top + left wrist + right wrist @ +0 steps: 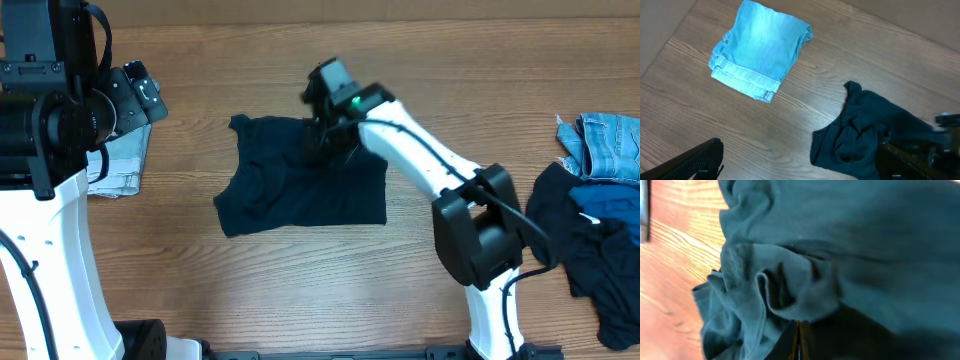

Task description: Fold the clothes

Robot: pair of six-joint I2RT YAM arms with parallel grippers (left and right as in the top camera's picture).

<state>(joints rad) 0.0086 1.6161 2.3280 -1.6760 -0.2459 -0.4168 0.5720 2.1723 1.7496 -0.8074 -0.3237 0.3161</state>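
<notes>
The right claw (322,133) is moving above the dark garment, the cloth spreading nearward from it; whether it is clamped, I cannot tell.

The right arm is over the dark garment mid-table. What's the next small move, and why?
Probably open the right tool, then close it on the dark navy fabric garment: it lies spread and wrinkled, cloth bunched at the tool, though its grip is unclear.

table (300,290): light wood-grain surface | light: even, soft
</notes>
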